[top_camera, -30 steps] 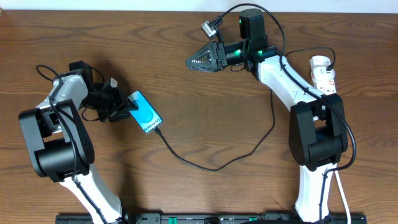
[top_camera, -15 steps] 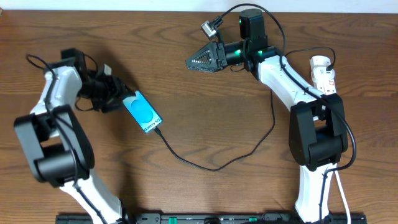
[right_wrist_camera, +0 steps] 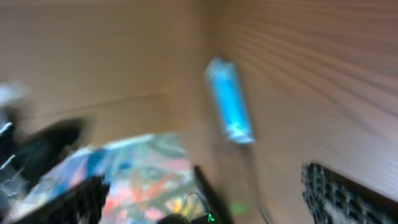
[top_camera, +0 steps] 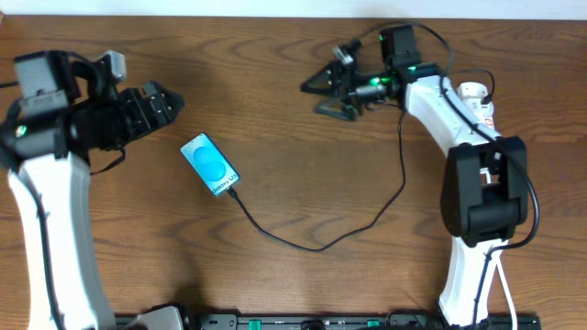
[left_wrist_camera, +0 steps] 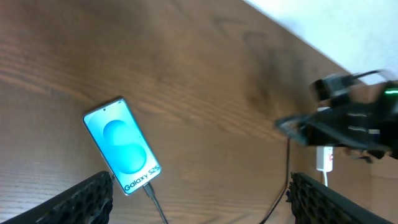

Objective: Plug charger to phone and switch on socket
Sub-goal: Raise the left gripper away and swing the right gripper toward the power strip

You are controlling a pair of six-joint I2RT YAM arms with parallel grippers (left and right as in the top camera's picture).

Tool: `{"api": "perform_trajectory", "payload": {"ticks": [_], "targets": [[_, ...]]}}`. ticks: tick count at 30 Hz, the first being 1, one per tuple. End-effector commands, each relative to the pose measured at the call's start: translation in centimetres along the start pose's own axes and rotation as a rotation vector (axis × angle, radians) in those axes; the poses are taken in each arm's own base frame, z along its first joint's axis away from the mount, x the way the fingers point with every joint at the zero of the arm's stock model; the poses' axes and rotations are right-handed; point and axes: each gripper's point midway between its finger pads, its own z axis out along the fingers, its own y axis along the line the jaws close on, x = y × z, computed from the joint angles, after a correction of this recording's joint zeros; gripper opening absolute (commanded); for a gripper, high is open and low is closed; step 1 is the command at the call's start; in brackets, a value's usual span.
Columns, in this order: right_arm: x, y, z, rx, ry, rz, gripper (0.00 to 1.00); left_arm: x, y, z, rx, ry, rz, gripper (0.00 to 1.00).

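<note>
The phone lies flat on the wooden table with its cyan screen up; it also shows in the left wrist view and, blurred, in the right wrist view. The charger is a thin black cable. Its tip sits at the phone's lower edge, and it loops right and up toward the socket. The right arm partly covers that white strip. My left gripper hangs open above and to the left of the phone, apart from it. My right gripper is open too, far right of the phone.
The right arm reaches across the table's far side. A white wall edge runs behind the table. Thicker black robot cables arch over the right arm near the back edge.
My left gripper opened, let go of the phone and rose up and to the left. The phone stayed in place with the cable at its edge. My right gripper shifted right and turned.
</note>
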Motion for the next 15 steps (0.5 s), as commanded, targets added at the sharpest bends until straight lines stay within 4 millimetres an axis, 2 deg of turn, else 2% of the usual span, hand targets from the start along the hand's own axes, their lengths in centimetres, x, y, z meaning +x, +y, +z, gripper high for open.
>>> {"api": "perform_trajectory", "payload": {"ticks": [1, 4, 6, 7, 13, 14, 15], "targets": [[-1.1, -6.0, -4.5, 0.442, -0.153, -0.034, 0.99, 0.0, -2.0, -2.8, 0.018, -0.073, 0.05, 0.91], [0.0, -7.8, -8.6, 0.64, -0.196, 0.025, 0.99, 0.3, -2.8, -4.1, 0.024, -0.104, 0.07, 0.91], [0.2, -7.9, -11.8, 0.745, -0.257, 0.038, 0.99, 0.4, -3.1, -4.6, 0.028, -0.117, 0.073, 0.91], [0.2, -7.1, -14.9, 0.803, -0.33, 0.034, 0.99, 0.5, -3.2, -4.8, 0.028, -0.121, 0.075, 0.91], [0.4, -3.3, -25.3, 0.881, -0.62, 0.015, 0.99, 0.8, -2.8, -4.4, 0.019, -0.095, 0.058, 0.91], [0.6, -2.8, -28.5, 0.878, -0.706, 0.03, 0.99, 0.9, -2.5, -4.1, 0.012, -0.083, 0.049, 0.91], [0.7, -2.8, -30.3, 0.878, -0.75, 0.045, 0.99, 0.9, -2.4, -3.9, 0.012, -0.078, 0.046, 0.91]]}}
